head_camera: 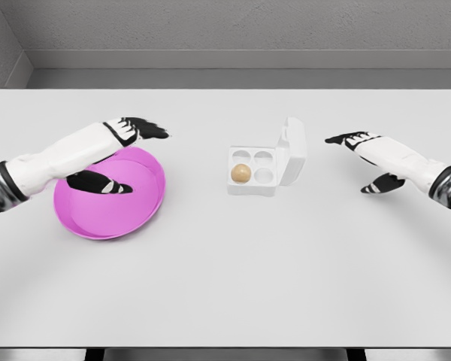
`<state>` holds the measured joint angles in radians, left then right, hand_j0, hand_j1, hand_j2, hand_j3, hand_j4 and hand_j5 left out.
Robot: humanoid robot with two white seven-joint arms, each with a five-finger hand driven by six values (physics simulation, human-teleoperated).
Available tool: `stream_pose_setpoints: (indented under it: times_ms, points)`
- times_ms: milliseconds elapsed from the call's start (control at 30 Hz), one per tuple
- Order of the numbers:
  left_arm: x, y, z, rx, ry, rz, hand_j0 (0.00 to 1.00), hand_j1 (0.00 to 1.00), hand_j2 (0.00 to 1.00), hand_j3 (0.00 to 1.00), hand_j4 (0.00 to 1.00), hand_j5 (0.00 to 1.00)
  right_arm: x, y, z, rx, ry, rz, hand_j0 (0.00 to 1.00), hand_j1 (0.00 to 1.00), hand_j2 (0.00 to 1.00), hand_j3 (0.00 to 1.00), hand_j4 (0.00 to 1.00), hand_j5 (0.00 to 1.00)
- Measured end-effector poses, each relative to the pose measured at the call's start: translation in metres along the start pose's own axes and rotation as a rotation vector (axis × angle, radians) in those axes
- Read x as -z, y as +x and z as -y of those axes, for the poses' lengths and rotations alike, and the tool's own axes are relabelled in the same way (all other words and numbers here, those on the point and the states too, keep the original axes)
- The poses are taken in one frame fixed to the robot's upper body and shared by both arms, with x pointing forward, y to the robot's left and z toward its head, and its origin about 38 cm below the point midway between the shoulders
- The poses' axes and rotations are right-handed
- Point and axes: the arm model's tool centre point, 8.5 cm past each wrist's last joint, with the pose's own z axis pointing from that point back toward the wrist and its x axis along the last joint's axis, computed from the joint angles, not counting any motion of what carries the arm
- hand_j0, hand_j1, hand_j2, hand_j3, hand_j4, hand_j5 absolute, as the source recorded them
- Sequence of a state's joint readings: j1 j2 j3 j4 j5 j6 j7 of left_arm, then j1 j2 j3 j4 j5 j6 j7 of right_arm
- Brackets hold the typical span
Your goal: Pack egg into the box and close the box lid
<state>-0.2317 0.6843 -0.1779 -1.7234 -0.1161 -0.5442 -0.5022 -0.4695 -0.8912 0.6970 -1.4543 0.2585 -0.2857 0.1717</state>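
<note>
Tan egg [241, 173] sits in white box [254, 171]; lid [292, 151] upright.

On the white desk [225, 286] a white box [254, 171] stands with its lid [292, 150] raised and a brown egg [241, 173] in its near-left cup, while the left hand [139, 129] hovers open over a pink plate [135, 214] and the right hand [353, 141], fingers spread, hovers beside the lid.

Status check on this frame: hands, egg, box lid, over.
Left robot hand open above pink plate, right robot hand open beside box. Egg seated in front-left cell. Lid upright, open. Nothing blocking.
</note>
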Motion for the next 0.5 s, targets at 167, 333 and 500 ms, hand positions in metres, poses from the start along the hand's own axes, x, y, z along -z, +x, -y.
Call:
stream_pose_setpoints:
  times_ms: [167,333,500]
  points:
    - [-0.038,-0.008,-0.024,-0.057,0.139,0.002,1.0,1.0,1.0,1.0,1.0,1.0,0.003,0.014,0.002,-0.014,-0.004,0.058,1.0,1.0,1.0,1.0,1.0,1.0]
    - [-0.052,-0.018,-0.022,-0.081,0.158,-0.034,1.0,1.0,1.0,1.0,1.0,1.0,0.004,0.026,0.001,-0.028,-0.002,0.136,1.0,1.0,1.0,1.0,1.0,1.0]
    - [-0.056,-0.021,-0.014,-0.1,0.152,-0.047,1.0,1.0,1.0,1.0,1.0,1.0,0.003,0.035,0.0,-0.042,-0.001,0.212,1.0,1.0,1.0,1.0,1.0,1.0]
